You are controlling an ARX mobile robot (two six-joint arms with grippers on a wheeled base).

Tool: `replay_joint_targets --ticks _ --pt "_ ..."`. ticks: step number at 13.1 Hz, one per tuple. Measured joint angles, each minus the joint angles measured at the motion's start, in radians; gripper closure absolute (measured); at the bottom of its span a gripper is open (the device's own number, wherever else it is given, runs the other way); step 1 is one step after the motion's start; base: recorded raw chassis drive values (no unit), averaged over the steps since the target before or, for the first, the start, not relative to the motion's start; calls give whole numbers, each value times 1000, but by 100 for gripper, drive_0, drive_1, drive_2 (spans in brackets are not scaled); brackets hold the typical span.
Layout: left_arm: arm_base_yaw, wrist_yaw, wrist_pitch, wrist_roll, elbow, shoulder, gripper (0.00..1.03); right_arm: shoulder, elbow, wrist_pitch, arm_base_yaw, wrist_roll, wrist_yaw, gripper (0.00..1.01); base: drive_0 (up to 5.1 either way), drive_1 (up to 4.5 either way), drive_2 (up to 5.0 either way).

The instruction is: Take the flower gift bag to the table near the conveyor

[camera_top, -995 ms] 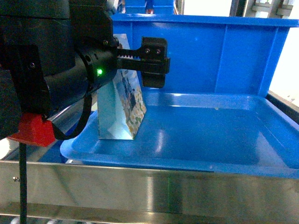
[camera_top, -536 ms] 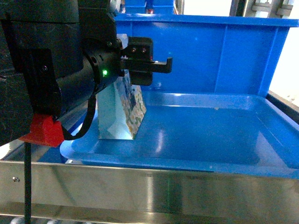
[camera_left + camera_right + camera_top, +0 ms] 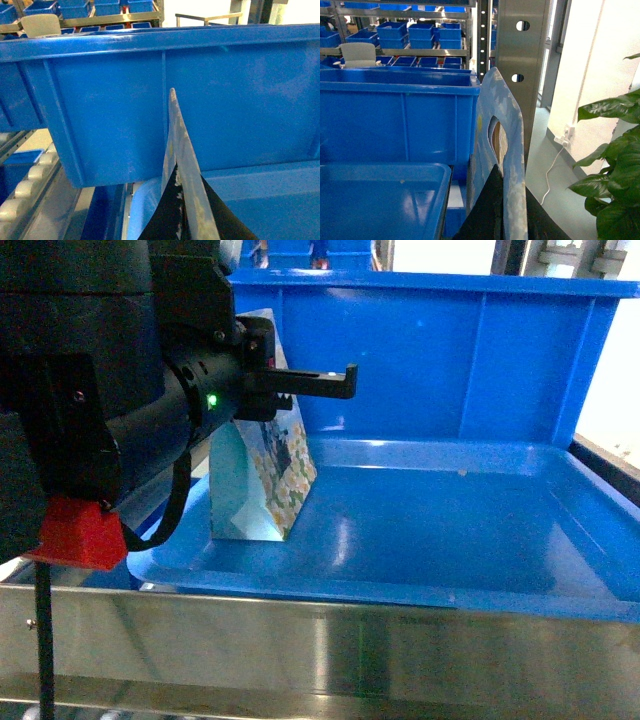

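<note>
The left gripper (image 3: 340, 382) had been rolled edge-on and raised slightly toward 12 o'clock, closed narrowly on the top edge of the blue-and-white flowered paper gift bag (image 3: 275, 465). That bag was still stood at the 9 o'clock end of the shallow blue plastic tray (image 3: 450, 530), so lifting was judged the next step. A second flowered paper bag (image 3: 507, 150) was pinched in the right gripper (image 3: 501, 220).

Flower gift bag (image 3: 182, 165) edge-on, thin top rim pinched between dark gripper fingers (image 3: 220, 220) — large blue bin wall (image 3: 150, 110) just behind, white conveyor rollers (image 3: 25, 185) lower left, blue bins (image 3: 85, 7) on shelving beyond

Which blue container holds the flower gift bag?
The shallow front tray; the gift bag stands upright at its left end. The deeper bin sits behind it.
</note>
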Motion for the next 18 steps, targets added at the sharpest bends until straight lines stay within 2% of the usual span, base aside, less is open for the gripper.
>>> replay_joint_targets --ticks 4,8,10,13,15,18 --pt "0 -18 -4 10 -66 -140 101 0 0 0 0 0 0 99 0 0 0" --pt "58 23 -91 -43 -168 -406 101 0 0 0 0 0 0 99 0 0 0" --pt "111 75 -33 -15 -296 -590 101 0 0 0 0 0 0 99 0 0 0" --pt "207 100 -145 53 -495 -829 101 0 0 0 0 0 0 99 0 0 0" --pt "215 93 -129 83 -516 -898 101 0 0 0 0 0 0 99 0 0 0" --pt "209 109 -136 89 -515 -890 101 1 0 -2 -1 0 5 99 0 0 0"
